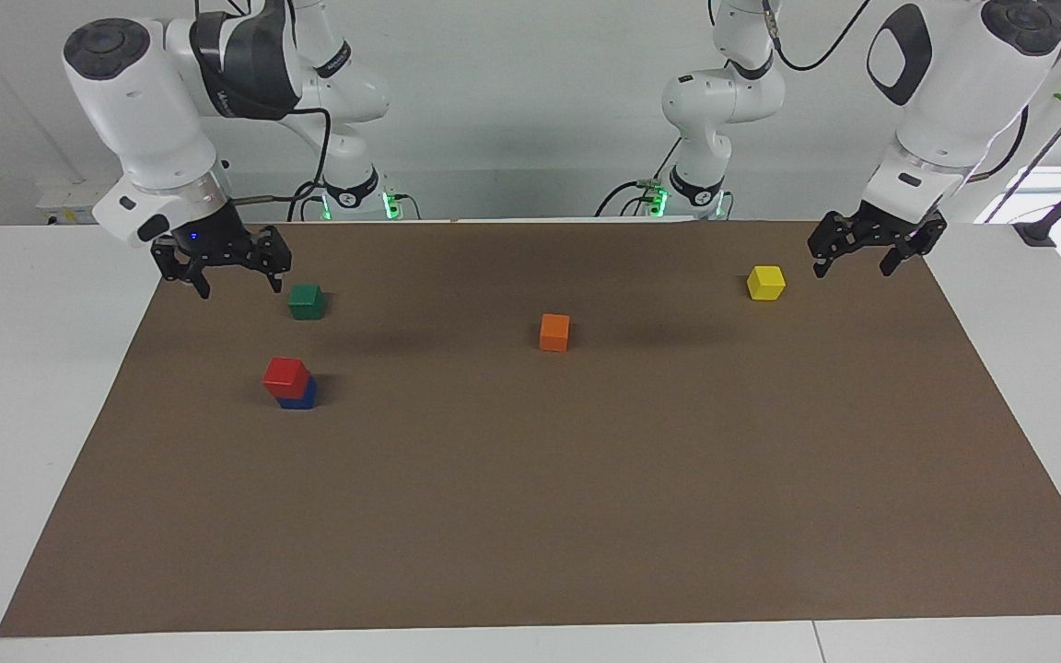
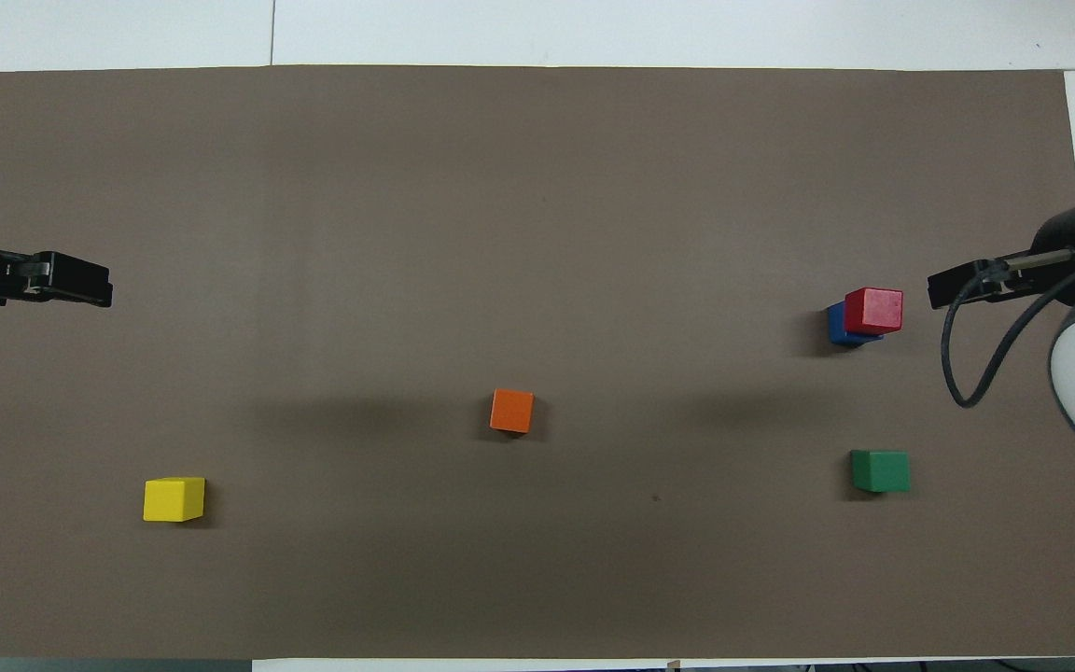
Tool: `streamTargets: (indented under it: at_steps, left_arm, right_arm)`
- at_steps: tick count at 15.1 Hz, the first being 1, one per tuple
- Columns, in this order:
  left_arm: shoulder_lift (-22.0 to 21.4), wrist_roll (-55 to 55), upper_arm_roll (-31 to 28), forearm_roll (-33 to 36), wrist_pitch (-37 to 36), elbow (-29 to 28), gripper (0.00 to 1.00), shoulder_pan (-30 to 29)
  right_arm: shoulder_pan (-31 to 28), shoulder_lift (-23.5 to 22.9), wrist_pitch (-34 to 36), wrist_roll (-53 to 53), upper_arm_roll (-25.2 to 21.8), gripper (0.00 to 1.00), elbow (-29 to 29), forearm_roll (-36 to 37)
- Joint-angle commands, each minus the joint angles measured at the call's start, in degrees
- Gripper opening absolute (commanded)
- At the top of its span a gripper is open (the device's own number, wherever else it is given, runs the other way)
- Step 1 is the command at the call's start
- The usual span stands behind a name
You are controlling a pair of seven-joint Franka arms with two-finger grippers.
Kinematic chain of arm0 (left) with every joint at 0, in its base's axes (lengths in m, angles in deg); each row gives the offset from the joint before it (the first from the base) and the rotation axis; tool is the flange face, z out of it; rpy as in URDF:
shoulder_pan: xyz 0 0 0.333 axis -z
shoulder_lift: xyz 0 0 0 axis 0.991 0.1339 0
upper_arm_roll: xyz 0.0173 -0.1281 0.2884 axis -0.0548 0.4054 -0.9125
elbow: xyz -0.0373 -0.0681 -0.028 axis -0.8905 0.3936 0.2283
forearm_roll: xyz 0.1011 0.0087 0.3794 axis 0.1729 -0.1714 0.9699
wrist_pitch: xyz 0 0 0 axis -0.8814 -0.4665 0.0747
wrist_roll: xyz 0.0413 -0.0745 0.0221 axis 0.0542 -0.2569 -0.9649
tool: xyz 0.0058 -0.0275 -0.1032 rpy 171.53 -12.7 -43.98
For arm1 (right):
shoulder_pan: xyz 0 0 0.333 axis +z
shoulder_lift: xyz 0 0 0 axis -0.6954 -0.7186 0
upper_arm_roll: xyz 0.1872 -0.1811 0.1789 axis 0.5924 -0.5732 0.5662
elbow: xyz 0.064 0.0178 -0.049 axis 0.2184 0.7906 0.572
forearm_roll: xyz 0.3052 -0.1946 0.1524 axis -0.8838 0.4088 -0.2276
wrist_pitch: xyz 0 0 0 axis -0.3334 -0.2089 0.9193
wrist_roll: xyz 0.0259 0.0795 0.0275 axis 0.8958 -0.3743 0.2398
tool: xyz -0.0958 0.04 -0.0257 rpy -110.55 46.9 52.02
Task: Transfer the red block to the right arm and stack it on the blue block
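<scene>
Toward the right arm's end of the brown mat (image 1: 530, 516) we see the red block (image 1: 285, 373) stacked on the blue block (image 1: 300, 396), slightly offset. Right gripper (image 1: 229, 278) hangs high beside the stack, fingers spread, empty. Left gripper (image 1: 853, 262) hangs high over bare mat, spread too.

- The small deep blue cube (image 1: 298, 398) is mostly covered by the small bright red cube (image 1: 285, 377) stacked on it.
- In the overhead view, both white jointed arms are cut off by the side edges.
</scene>
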Motion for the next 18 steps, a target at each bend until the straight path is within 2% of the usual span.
streamTargets:
  at_steps: [1,5,9,12,16,18]
  left_arm:
    - [-0.44,0.55,0.31,-0.82,-0.11,-0.36,1.00,-0.60]
    - [-0.44,0.55,0.31,-0.82,-0.02,-0.36,1.00,-0.60]
    - [-0.44,0.55,0.31,-0.82,-0.02,-0.36,1.00,-0.60]
    - [-0.44,0.55,0.31,-0.82,-0.02,-0.36,1.00,-0.60]
    - [-0.44,0.55,0.31,-0.82,-0.02,-0.36,1.00,-0.60]
    - [-0.44,0.55,0.31,-0.82,-0.02,-0.36,1.00,-0.60]
  right_arm:
    - [-0.58,-1.06,6.49,1.66,0.10,1.00,-5.61,-1.53]
    - [-2.42,-0.71,12.12,1.57,0.28,1.00,-10.44,-1.79]
    - [-4.01,0.69,16.08,1.49,0.45,1.00,-9.76,-1.79]
    - [-4.01,2.28,12.77,0.96,0.28,1.00,-5.28,-1.79]
    - [-4.01,1.58,7.49,0.61,0.19,1.00,-5.18,-1.62]
    - [-4.01,1.67,7.47,0.52,0.28,1.00,-5.18,-1.62]
